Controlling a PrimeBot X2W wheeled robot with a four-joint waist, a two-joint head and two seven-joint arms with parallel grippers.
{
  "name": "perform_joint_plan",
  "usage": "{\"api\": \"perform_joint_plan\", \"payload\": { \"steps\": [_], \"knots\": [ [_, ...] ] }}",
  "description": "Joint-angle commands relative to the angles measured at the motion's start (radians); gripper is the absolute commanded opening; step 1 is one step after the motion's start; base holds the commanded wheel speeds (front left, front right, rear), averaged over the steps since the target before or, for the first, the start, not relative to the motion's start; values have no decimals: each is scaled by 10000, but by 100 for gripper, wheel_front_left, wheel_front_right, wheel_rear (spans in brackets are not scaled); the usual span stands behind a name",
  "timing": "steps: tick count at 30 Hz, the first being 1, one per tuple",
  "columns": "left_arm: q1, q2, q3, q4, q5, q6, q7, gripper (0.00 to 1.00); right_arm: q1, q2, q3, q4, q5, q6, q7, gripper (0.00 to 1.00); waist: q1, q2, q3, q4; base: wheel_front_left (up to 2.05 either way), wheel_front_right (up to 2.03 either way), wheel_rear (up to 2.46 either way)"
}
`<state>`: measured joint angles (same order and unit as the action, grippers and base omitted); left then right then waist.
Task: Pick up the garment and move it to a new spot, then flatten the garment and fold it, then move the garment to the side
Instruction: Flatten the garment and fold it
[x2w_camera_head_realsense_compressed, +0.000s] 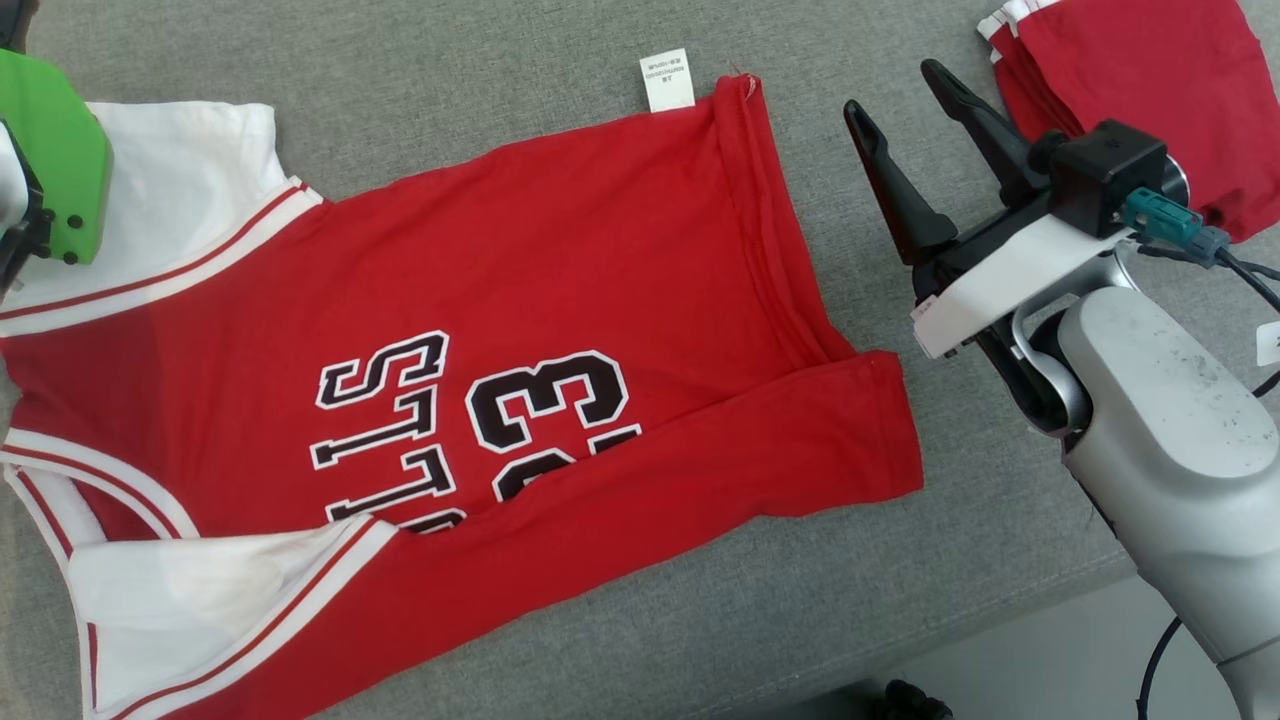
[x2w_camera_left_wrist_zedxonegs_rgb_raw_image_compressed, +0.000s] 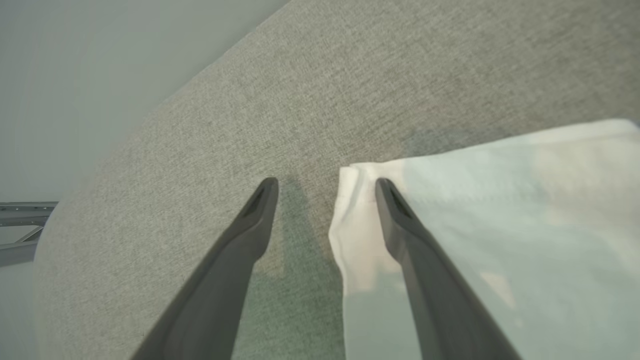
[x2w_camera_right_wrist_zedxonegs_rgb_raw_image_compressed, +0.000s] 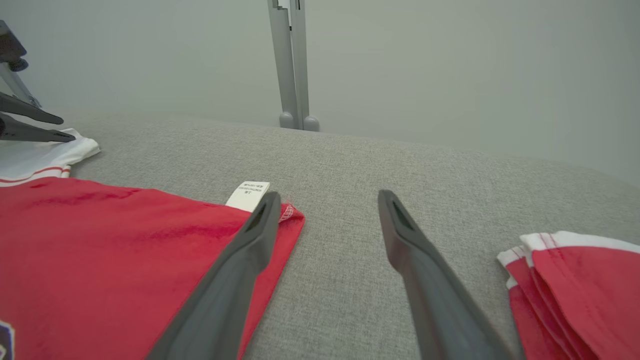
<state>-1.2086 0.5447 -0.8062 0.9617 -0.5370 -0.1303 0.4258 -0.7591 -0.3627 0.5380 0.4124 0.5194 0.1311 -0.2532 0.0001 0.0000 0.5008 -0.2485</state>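
Note:
The garment (x2w_camera_head_realsense_compressed: 560, 300) is a red jersey with white sleeves and black "23" lettering, spread over the grey cloth table (x2w_camera_head_realsense_compressed: 450, 80). Its lower edge is folded over and a white label (x2w_camera_head_realsense_compressed: 667, 80) sticks out at the hem. My right gripper (x2w_camera_head_realsense_compressed: 892, 85) hovers open just right of the hem; in the right wrist view that gripper (x2w_camera_right_wrist_zedxonegs_rgb_raw_image_compressed: 328, 194) has its left finger over the hem corner (x2w_camera_right_wrist_zedxonegs_rgb_raw_image_compressed: 290, 220). In the left wrist view my left gripper (x2w_camera_left_wrist_zedxonegs_rgb_raw_image_compressed: 326, 182) is open at the white sleeve corner (x2w_camera_left_wrist_zedxonegs_rgb_raw_image_compressed: 475, 200), one finger over the cloth. Nothing is held.
A folded stack of red and white clothes (x2w_camera_head_realsense_compressed: 1130, 90) lies at the table's far right, also seen as a stack (x2w_camera_right_wrist_zedxonegs_rgb_raw_image_compressed: 575, 290) beside my right fingers. The table's front edge (x2w_camera_head_realsense_compressed: 1000, 610) runs at lower right. A grey post (x2w_camera_right_wrist_zedxonegs_rgb_raw_image_compressed: 292, 65) stands beyond the table.

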Motion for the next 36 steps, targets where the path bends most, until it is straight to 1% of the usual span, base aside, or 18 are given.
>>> {"api": "perform_joint_plan", "payload": {
  "steps": [1, 2, 5, 7, 9, 16, 21, 27, 30, 36],
  "knots": [
    [178, -138, -160, 126, -229, -13, 291, 65, -78, -46, 16, 31, 63, -7, -71, 100, -1, 0, -4, 8, 0, 0, 0],
    [227, -172, -221, 106, -443, -19, 440, 0, -91, -53, 14, 62, 57, -7, -66, 100, -1, 0, -10, 22, 0, 0, 0],
    [173, -167, -129, 150, -768, -13, 403, 0, -123, -99, -28, 170, 52, -7, -88, 100, -1, 0, -62, 135, 0, 0, 0],
    [116, -183, -140, 138, -802, -5, 80, 0, -147, -165, -47, 296, 47, -7, -96, 100, -1, 0, -171, 286, 0, 0, 0],
    [141, -328, -173, 79, -804, 5, -350, 0, -167, -228, -16, 421, 98, -7, -94, 100, -1, 0, -344, 492, 0, 0, 0],
    [364, -826, -183, -114, -768, 13, -2180, 0, -179, -695, 225, 951, 730, -7, 333, 100, -1, 0, -1096, 1507, 0, 0, 0],
    [616, -1056, -393, -503, -721, 12, -2992, 0, -297, -1117, 690, 1359, 1576, -7, 888, 100, -1, 0, -1505, 2310, 0, 0, 0],
    [960, -1221, -574, -1206, -713, 22, -3512, 0, -653, -1518, 1124, 1956, 3039, -7, 1679, 100, -1, 0, -1600, 3049, 0, 0, 0],
    [1146, -1392, -652, -1647, -750, 76, -3601, 0, -900, -1683, 1430, 2406, 3458, -7, 2033, 100, -1, 0, -1518, 3331, 0, 0, 0],
    [1426, -1637, -853, -2394, -709, 214, -3613, 0, -1415, -1904, 2119, 3321, 3761, -7, 2412, 100, -1, 0, -1276, 3656, 0, 0, 0]
  ]
}}
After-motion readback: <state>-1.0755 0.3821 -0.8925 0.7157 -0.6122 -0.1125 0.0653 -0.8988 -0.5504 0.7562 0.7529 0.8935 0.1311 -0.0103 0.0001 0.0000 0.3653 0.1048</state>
